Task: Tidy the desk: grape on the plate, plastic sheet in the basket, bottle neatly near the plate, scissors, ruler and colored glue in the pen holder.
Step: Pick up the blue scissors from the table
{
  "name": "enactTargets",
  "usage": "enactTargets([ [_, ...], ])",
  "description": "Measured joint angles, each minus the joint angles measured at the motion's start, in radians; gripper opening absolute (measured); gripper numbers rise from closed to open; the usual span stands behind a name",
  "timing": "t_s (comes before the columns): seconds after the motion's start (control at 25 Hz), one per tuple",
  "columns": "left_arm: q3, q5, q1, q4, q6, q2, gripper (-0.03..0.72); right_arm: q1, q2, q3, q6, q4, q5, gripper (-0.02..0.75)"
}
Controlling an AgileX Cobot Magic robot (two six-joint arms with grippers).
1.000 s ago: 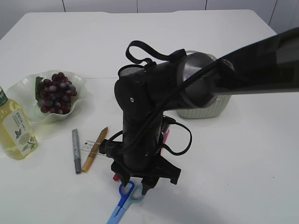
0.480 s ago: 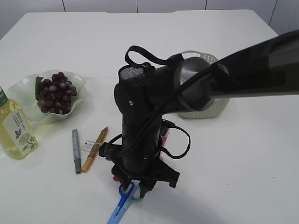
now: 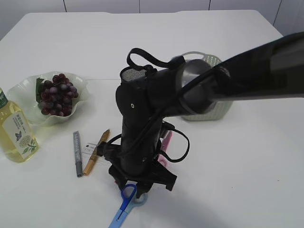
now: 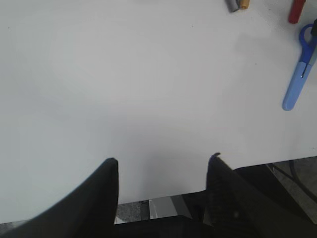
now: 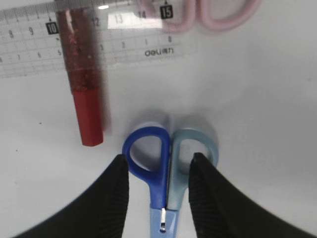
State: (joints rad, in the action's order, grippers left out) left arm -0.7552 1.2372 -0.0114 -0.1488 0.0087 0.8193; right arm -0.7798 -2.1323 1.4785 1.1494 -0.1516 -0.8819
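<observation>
Right gripper [image 5: 156,191] spread wide, low in frame, fingers either side of blue scissors [image 5: 166,171]. Red glue stick [image 5: 81,84] upper left, close by. Could bump it. Scissors flat, may slip. Left gripper [image 4: 163,171] spread, holding nothing.

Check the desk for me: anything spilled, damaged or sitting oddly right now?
Nothing spilled or damaged. The blue scissors, ruler and red glue stick lie loose on the table, the glue across the ruler. The right gripper straddles the scissors' handles.
</observation>
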Motion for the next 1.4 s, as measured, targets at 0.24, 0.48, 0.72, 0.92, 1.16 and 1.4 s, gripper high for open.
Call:
enactTargets([
  [0.24,0.000,0.000,0.000,0.000,0.000,0.000,0.416,0.000,-0.025,0.002,-0.010,-0.035,0.000,0.300],
  [0.48,0.000,0.000,0.000,0.000,0.000,0.000,0.416,0.000,-0.025,0.002,-0.017,-0.032,0.000,0.300],
  [0.72,0.000,0.000,0.000,0.000,0.000,0.000,0.416,0.000,-0.025,0.002,-0.018,-0.021,0.000,0.300],
  [0.92,0.000,0.000,0.000,0.000,0.000,0.000,0.416,0.000,-0.025,0.002,-0.018,-0.012,0.000,0.300],
  [1.16,0.000,0.000,0.000,0.000,0.000,0.000,0.416,0.000,-0.025,0.002,-0.018,-0.004,0.000,0.300],
  [1.4,0.000,0.000,0.000,0.000,0.000,0.000,0.416,0.000,-0.040,0.004,-0.018,-0.016,-0.010,0.300],
])
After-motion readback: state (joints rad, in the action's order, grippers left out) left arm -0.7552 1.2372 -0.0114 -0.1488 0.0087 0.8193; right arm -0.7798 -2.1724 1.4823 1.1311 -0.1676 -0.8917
